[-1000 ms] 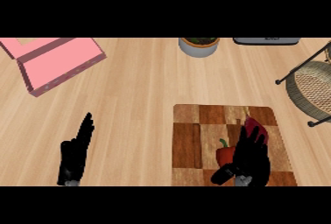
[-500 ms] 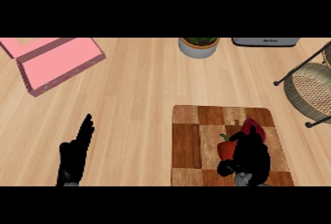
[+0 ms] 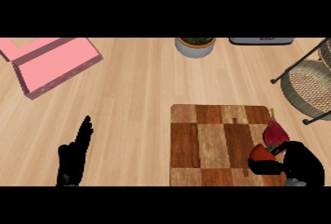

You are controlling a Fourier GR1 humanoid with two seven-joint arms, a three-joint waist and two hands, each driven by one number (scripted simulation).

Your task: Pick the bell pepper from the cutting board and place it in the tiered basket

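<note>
Head view, looking steeply down at a pale wooden counter (image 3: 142, 87): the robot's right hand (image 3: 298, 165) shows at the lower right over the near right corner of a checkered wooden cutting board (image 3: 216, 144), its black fingers (image 3: 266, 167) and thumb curled round the red bell pepper (image 3: 275, 136). The orange-red pepper sits just inside the curl, touching the fingertips, while a separate dark red item points up and away from the fingers, past the board's right edge, ending in a thin green stem. Whether the pepper rests on the board or is raised off it cannot be told. Up and to the right of the curled fingers, well apart from them, stands the tiered basket (image 3: 310, 83), a woven bowl in a dark wire frame, partly cut by the picture's edge. The left hand (image 3: 72, 157) rests open at the lower left, well apart from the board, fingers straight and pointing up the counter, holding nothing. Farther from that hand's fingertips lies an open pink box (image 3: 48, 63); a potted plant (image 3: 195, 46) and a dark-edged grey object (image 3: 260, 40) sit along the far side.
</note>
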